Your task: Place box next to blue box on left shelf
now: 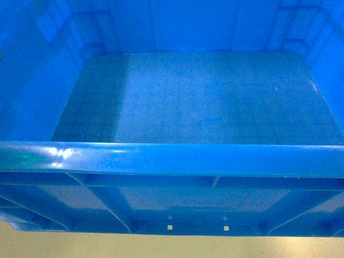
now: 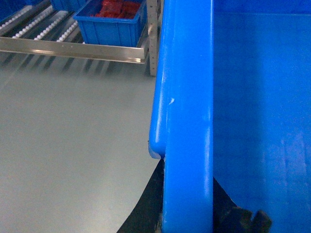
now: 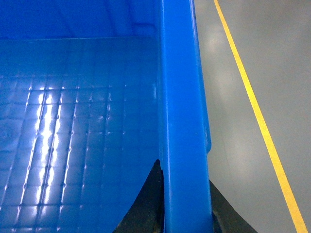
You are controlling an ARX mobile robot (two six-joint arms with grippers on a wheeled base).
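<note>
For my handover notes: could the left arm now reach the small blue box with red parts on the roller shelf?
Probably not. The left gripper straddles the rim of the big crate, so it is occupied. The small blue box sits on the shelf across open grey floor.

Left gripper [image 2: 187,221] astride crate's side rim, dark fingers [image 2: 243,221] either side of wall, clamped. Right gripper [image 3: 187,208] likewise astride opposite rim, one finger inside, one outside. Arms unseen in head view.

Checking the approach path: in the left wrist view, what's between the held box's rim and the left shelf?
Only bare grey floor lies between the box rim and the left shelf, where a blue bin of red parts sits. Seen in the left wrist view.
</note>
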